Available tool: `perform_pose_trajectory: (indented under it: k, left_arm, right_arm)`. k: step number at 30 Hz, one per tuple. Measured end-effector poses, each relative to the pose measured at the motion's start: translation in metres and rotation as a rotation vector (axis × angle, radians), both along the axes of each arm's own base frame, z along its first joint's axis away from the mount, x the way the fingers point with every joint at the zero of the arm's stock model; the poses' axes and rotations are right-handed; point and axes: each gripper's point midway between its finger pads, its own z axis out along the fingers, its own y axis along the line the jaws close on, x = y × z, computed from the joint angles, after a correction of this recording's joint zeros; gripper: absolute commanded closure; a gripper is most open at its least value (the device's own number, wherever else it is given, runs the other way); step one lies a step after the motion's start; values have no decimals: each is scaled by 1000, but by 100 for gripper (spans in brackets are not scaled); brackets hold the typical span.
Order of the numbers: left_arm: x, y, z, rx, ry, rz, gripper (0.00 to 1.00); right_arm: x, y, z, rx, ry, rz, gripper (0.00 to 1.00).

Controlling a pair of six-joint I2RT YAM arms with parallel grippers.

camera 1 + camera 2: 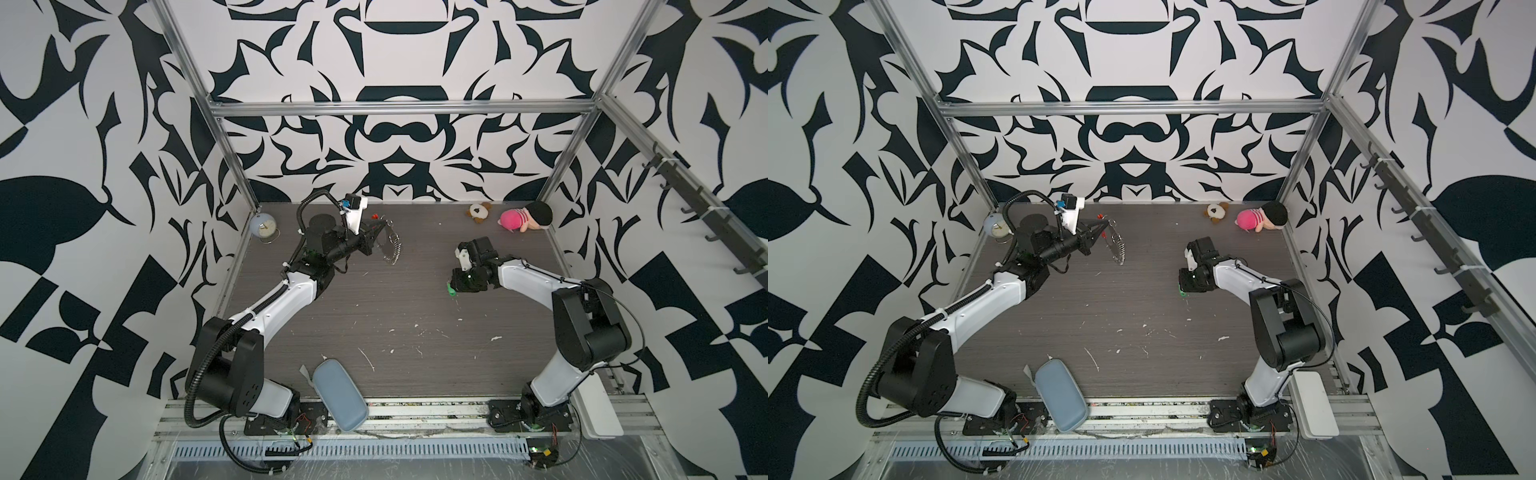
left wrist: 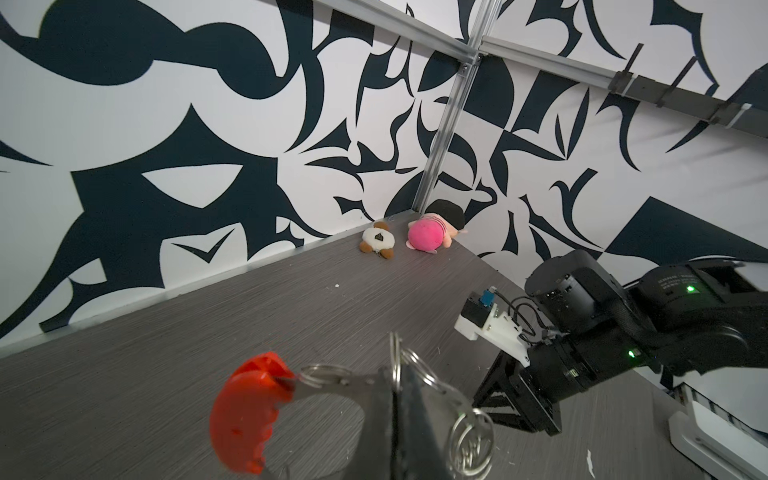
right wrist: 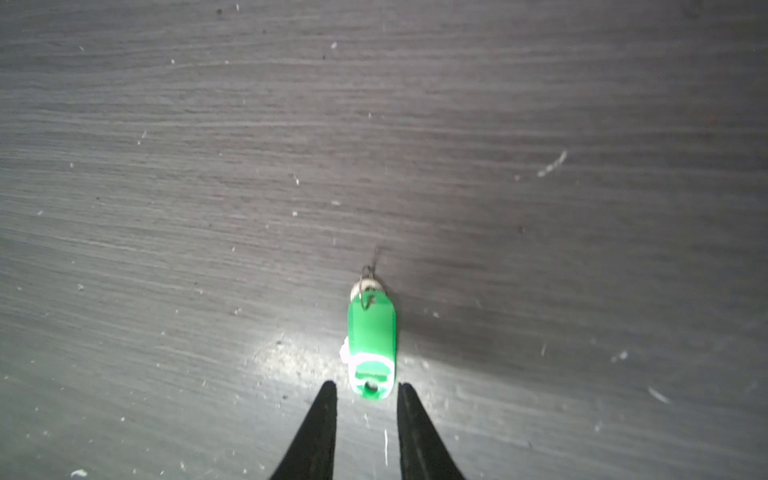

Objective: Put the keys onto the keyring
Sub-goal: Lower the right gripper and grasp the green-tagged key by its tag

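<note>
My left gripper (image 1: 383, 227) is at the back left, above the table, and is shut on the keyring (image 1: 394, 246). Its small silver rings dangle below the fingers. In the left wrist view the shut fingers (image 2: 401, 415) pinch the metal loop, with the keyring's red plastic part (image 2: 245, 411) off to one side. The keys (image 1: 451, 289) lie flat on the table at mid right: a green tag (image 3: 371, 332) with a small silver key (image 3: 365, 286) at its far end. My right gripper (image 3: 365, 388) points down over them, open. Its fingertips stand either side of the tag's near end without touching it.
A pale blue alarm clock (image 1: 262, 226) stands at the back left corner. A small plush toy (image 1: 478, 212) and a pink doll (image 1: 525, 218) lie at the back right. A blue-grey case (image 1: 340, 395) overhangs the table's front edge. A white box (image 1: 598, 407) sits at the front right.
</note>
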Motion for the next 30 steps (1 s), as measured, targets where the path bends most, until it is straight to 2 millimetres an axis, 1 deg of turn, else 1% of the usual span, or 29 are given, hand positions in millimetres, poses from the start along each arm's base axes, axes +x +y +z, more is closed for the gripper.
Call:
perform_pose_trajectory:
  k: [3, 6, 10, 18, 24, 26, 27, 30]
  left_arm:
    - [-1, 1, -6, 10, 8, 2, 100]
    - [-1, 0, -6, 20, -8, -5, 98]
    - [0, 1, -6, 29, -19, 5, 97]
    - [1, 2, -7, 39, -25, 12, 97]
    - [1, 2, -7, 39, -25, 12, 97]
    - [1, 2, -7, 39, -26, 12, 97]
    - [1, 2, -7, 39, -26, 12, 97]
    - [1, 2, -6, 38, -27, 12, 98]
  right_arm:
    - [7, 2, 1, -2, -10, 7, 72]
    - [14, 4, 0, -4, -17, 17, 74]
    - [22, 7, -7, -15, -10, 28, 75]
    - [23, 13, -16, -49, 1, 59, 77]
    - [24, 10, -25, -99, 4, 70, 79]
    - [25, 9, -24, -111, -4, 73, 80]
    - [26, 8, -24, -117, -6, 74, 82]
    - [28, 7, -25, -134, -14, 85, 99]
